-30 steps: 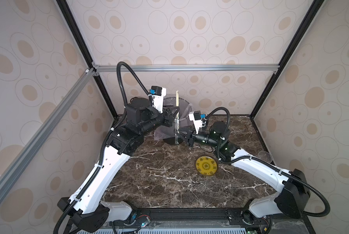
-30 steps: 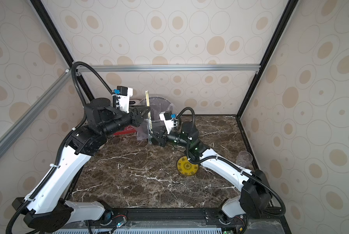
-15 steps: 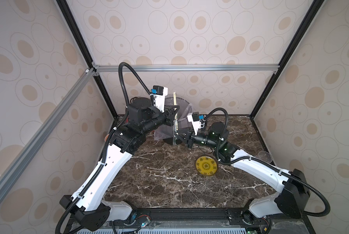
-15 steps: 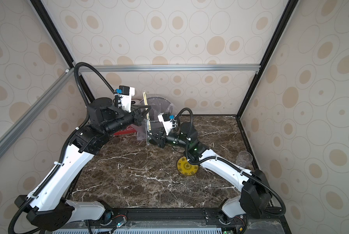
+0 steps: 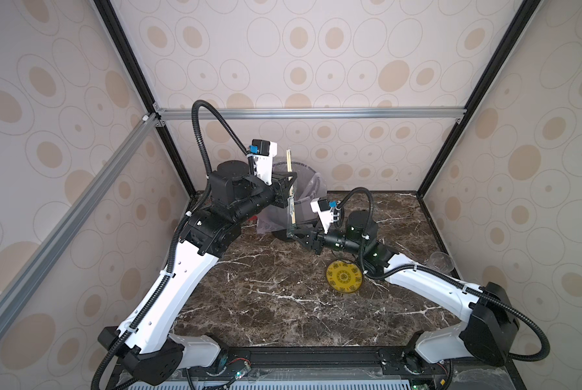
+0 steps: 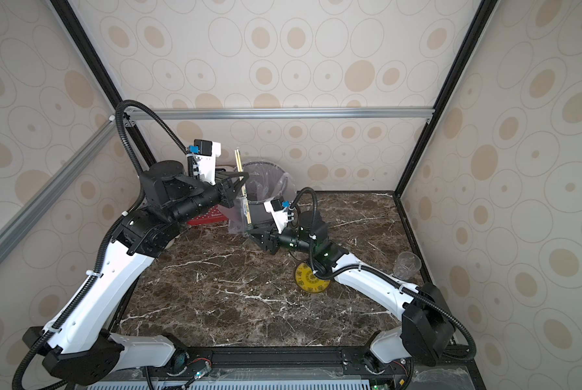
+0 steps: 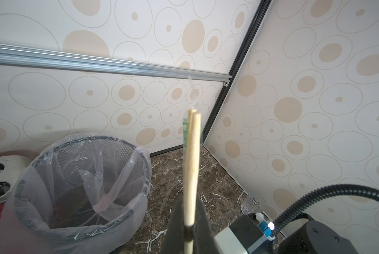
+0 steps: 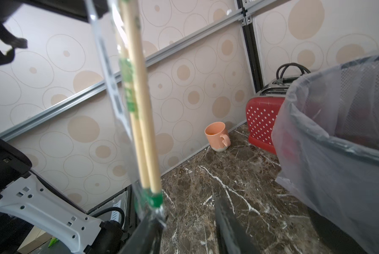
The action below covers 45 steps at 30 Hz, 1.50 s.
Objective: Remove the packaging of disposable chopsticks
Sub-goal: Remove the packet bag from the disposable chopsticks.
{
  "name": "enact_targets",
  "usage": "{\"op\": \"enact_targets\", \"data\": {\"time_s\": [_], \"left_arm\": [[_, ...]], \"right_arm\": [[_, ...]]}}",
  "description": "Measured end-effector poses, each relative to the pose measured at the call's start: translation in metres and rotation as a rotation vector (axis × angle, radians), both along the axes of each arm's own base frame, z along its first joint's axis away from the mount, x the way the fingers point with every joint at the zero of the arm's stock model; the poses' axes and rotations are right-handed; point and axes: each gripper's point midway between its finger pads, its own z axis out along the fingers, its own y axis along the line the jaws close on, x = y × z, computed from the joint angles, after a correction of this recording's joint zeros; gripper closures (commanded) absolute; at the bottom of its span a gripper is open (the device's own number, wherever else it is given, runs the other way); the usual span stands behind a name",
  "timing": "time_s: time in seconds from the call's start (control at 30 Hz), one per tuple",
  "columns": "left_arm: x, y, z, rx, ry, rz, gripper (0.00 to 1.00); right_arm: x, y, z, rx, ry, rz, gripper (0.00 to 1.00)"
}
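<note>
So the chopsticks [image 5: 288, 163] are up in the air, standing pretty much straight up and down. Their long axis is vertical, over the back part of the desk [image 5: 266, 297], just in front of the bin [image 5: 316, 182]. Two sticks, side by side, touching.

The left hand [image 5: 291, 186] is clamped on them roughly midway along. One end pokes up above it and the other hangs below.

The packaging [image 5: 291, 217] is one clear sleeve with little green marks, running the same way as the sticks. The lower part of the sticks sits inside it. In the left wrist view there's green print and a wisp of clear film up by the top tips too.

The right hand [image 5: 297, 235] sits right at the bottom end of the sleeve, jaws apart. The right wrist view shows a plain gap between them. The sleeve's bottom end rests against one finger [image 8: 148, 233], and the other finger is clear of it.

Headcount for the rest:
- One mesh bin with a clear liner, at the back edge a bit left of the middle.
- One red polka-dot toaster [image 6: 205, 217], toward the back-left corner.
- One peach mug [image 8: 217, 136], by the wall near the toaster.
- One yellow plate [image 5: 344, 277], flat on the desk right of centre, next to the right arm.
- One clear plastic cup [image 5: 441, 261], at the right edge.
</note>
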Motion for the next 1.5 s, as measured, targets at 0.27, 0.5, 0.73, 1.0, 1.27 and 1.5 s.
{"op": "enact_targets", "data": {"time_s": [0.27,0.5,0.73,1.0,1.27,1.5], "left_arm": [[0.003,0.004,0.0,0.009,-0.009,0.027,1.0],[-0.002,-0.003,0.0,0.005,-0.009,-0.024,1.0],[-0.023,-0.013,-0.026,0.048,0.009,-0.146,1.0],[-0.049,-0.023,-0.038,0.067,0.001,-0.285,1.0],[-0.057,-0.03,-0.033,0.051,-0.019,-0.349,1.0],[-0.06,-0.032,-0.034,0.048,-0.019,-0.371,1.0]], "right_arm": [[-0.016,-0.009,0.023,0.051,0.032,0.026,0.54],[-0.006,-0.015,0.055,0.061,-0.01,-0.021,0.54],[0.032,-0.057,0.125,0.174,-0.069,-0.124,0.54],[0.029,-0.051,0.17,0.286,-0.086,-0.012,0.53],[0.04,-0.035,0.15,0.282,0.004,0.046,0.56],[0.033,-0.035,0.157,0.309,-0.01,0.084,0.58]]}}
